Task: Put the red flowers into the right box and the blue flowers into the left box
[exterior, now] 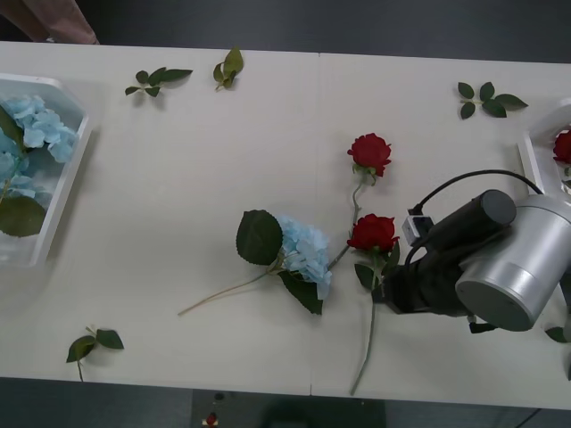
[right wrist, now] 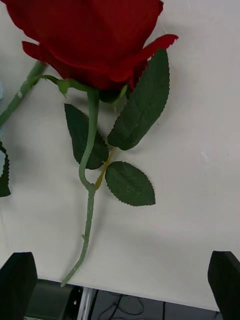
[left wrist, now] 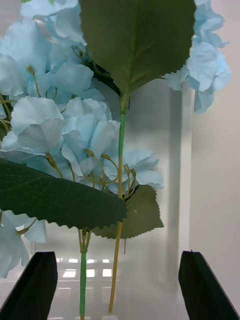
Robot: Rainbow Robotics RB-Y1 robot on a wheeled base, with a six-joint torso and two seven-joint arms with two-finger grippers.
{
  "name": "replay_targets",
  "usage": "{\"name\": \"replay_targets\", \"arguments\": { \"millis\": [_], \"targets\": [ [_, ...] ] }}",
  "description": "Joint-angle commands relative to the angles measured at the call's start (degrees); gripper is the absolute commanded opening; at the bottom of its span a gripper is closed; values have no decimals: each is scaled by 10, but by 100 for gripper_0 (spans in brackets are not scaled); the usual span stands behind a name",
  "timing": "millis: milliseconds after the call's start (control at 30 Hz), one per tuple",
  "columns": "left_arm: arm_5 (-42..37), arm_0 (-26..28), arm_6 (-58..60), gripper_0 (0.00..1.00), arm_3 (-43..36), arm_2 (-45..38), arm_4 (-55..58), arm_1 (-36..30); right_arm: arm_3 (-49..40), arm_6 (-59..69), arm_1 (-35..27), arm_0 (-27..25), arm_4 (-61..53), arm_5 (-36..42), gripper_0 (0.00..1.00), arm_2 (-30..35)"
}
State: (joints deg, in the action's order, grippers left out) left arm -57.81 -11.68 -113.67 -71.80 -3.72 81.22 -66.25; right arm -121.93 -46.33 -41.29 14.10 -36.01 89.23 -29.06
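Two red flowers lie mid-table: one rose farther back, one nearer, its long stem running toward the front edge. My right gripper hovers open above that nearer rose's stem, below the bloom; its arm reaches in from the right. A third rose lies in the right box. One blue flower lies beside the roses. The left box holds blue flowers. My left gripper hangs open over those blooms, close to the box wall.
Loose green leaf sprigs lie at the back left, back middle, back right and front left. The table's front edge runs just past the rose's stem tip.
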Motion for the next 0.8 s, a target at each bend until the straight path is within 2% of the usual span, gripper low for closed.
{"name": "replay_targets", "arguments": {
  "millis": [33, 133, 433, 800],
  "targets": [
    [4, -12, -30, 84, -4, -30, 43, -13, 35, 2, 32, 28, 16, 4, 100, -6],
    [5, -12, -34, 100, -10, -37, 92, -13, 64, -1, 47, 43, 36, 4, 100, -20],
    [5, -12, -35, 100, -73, -40, 199, -13, 141, -9, 90, 66, 72, -20, 100, -39],
    [5, -12, -32, 100, -171, -39, 205, 36, 181, -17, 104, 66, 101, -34, 100, -55]
  ]
}}
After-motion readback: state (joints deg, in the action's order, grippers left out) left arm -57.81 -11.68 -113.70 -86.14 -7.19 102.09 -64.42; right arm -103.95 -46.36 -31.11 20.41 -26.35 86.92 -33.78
